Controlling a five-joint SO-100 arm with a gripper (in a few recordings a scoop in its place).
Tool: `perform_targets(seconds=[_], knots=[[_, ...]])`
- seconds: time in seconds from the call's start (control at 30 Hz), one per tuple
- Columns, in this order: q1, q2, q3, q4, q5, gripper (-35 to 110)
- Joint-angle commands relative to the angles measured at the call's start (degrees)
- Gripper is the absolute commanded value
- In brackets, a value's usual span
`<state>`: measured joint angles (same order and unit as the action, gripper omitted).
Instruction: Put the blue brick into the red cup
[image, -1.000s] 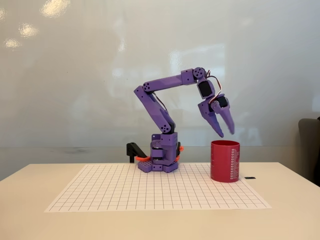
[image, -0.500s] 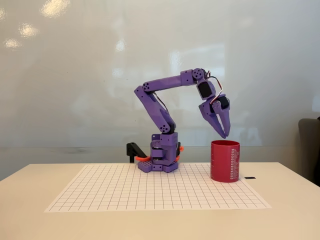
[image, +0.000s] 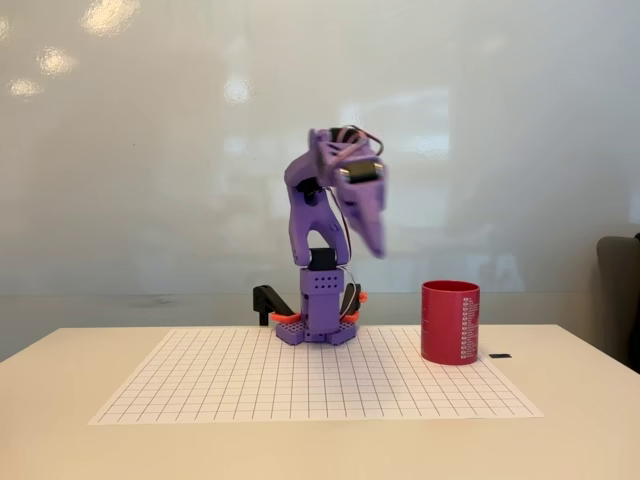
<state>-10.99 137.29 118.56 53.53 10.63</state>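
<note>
Blue brick first: I can't find it anywhere on the gridded sheet or the table, and the red cup is opaque from where I stand, so whether it lies inside I can't tell. That cup stands upright at the right side of the sheet, near its far right corner, with its white marks facing right of front. The purple arm is folded up over its base, well apart from the cup, and the gripper is tilted well away from straight down, smeared by motion; the jaws look drawn together with nothing between them, but I can't tell for certain. If the brick is not in the cup, my worry is that the job is being left undone. A fast swing of the arm near the cup could also tip it, since it looks light and tall. There is plenty of bare sheet to the left and in front, and the cup sits well in from the table's right edge, beside a small dark object.
</note>
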Motion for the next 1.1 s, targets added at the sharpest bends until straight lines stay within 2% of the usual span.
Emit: perform_targets(seconds=[0.0,0.23,0.53,0.67,0.8,1.07], knots=[[8.09,7.38,-6.5,-0.88,-0.09,-1],[14.94,23.82,-5.45,4.75,-2.37,-1],[17.75,51.86,19.6,4.83,-3.25,-1],[17.23,51.94,21.88,7.29,-3.96,-1],[15.64,51.94,27.07,2.02,-5.01,-1],[11.34,51.94,48.78,0.97,-12.83,-1]])
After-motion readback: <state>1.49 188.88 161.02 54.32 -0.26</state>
